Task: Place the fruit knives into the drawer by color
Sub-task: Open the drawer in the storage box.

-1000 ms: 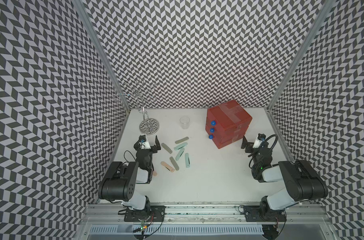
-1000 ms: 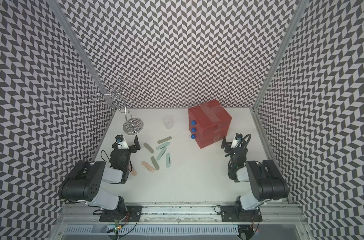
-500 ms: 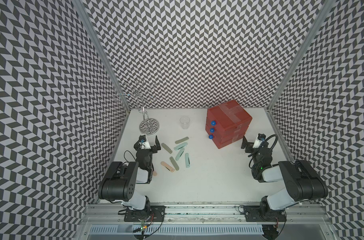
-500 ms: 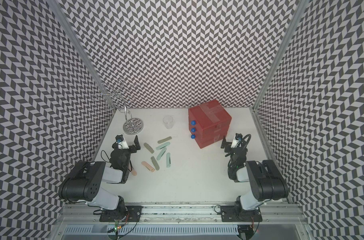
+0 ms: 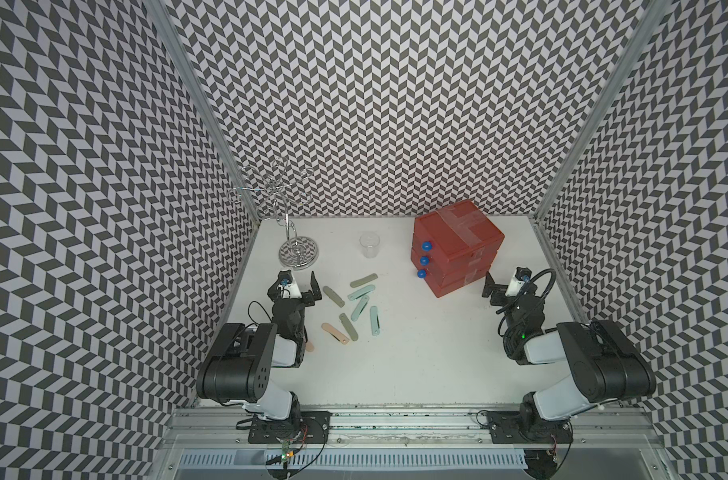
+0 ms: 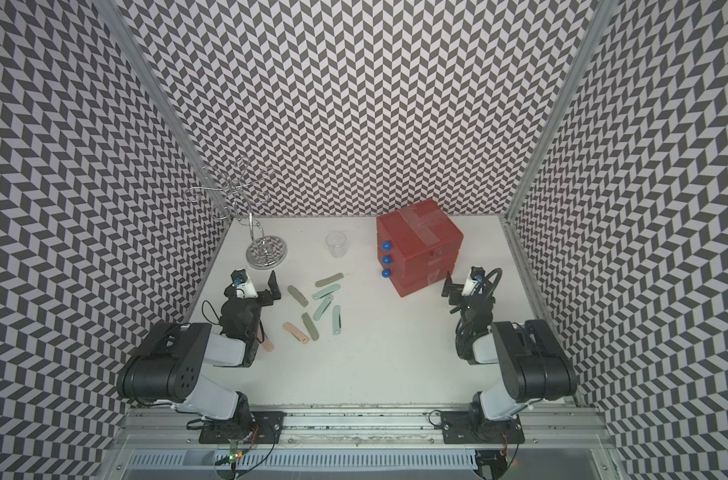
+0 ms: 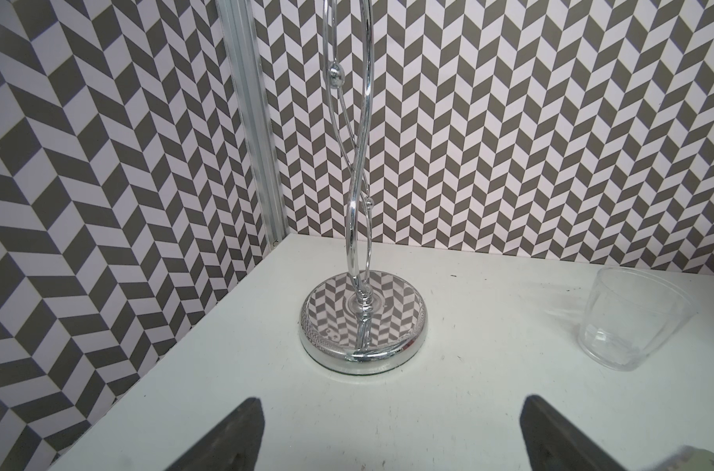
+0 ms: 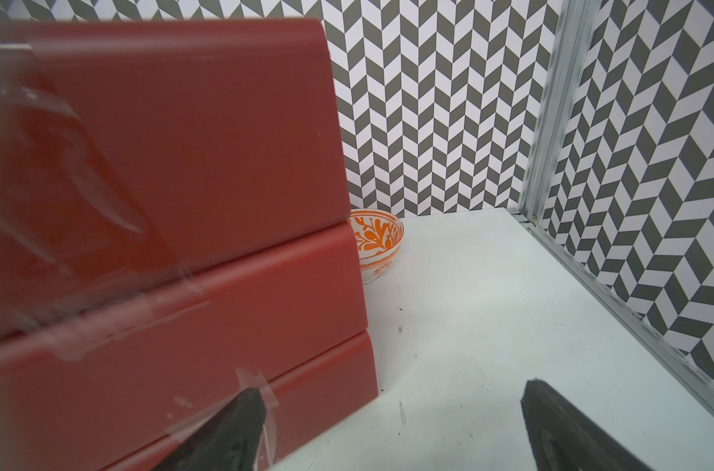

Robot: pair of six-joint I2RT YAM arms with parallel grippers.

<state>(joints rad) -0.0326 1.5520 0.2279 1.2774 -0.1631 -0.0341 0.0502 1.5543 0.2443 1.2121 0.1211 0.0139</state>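
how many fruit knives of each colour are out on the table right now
grey-olive knives: 3
pale mint knives: 3
peach knives: 2, one partly hidden by the left arm
total: 8 in view

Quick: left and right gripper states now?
Left gripper: open, holding nothing.
Right gripper: open, holding nothing.

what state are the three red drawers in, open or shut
Shut, all three: the drawers sit flush in one stack, blue knobs lined up, none pulled out.
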